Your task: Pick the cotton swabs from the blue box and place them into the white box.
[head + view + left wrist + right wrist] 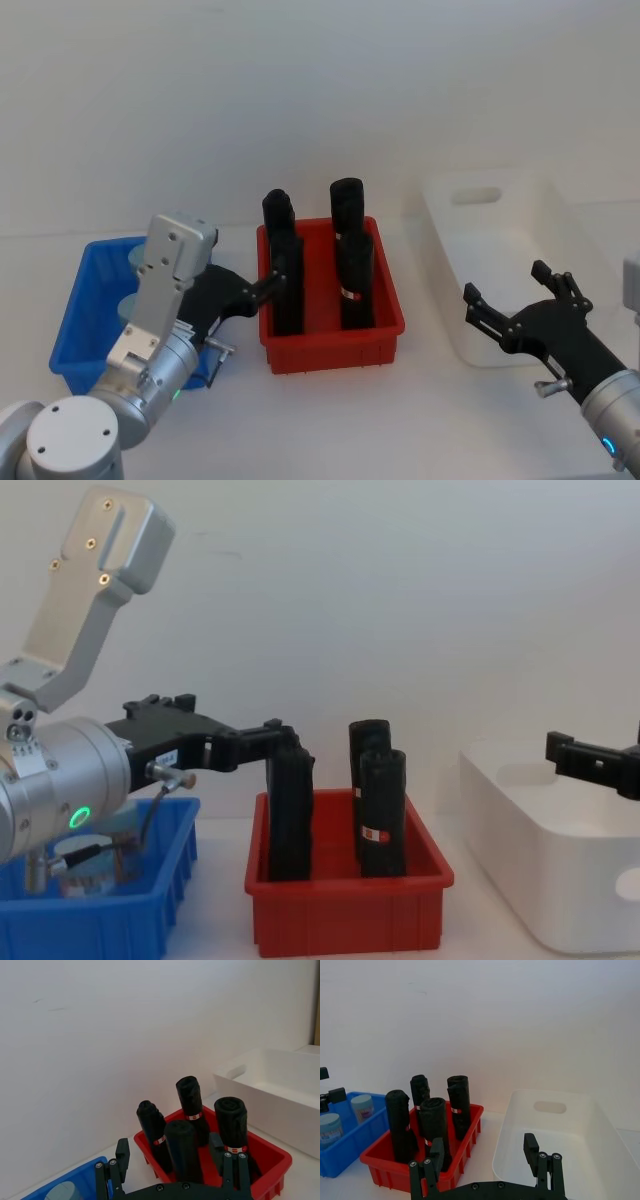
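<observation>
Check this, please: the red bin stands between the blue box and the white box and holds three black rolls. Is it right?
Not fully. The red bin holds four black rolls, not three, as the right wrist view shows. It does stand between the blue box and the white box.

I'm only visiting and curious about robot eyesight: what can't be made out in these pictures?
1. Jar count: the left arm covers much of the blue box in the head view; the right wrist view shows two cotton swabs, its edge cutting the box.
2. White box floor: in the chest view its outer wall blocks it; the right tool hides part in its wrist view.
3. Black rolls' labels: too small to read.
</observation>
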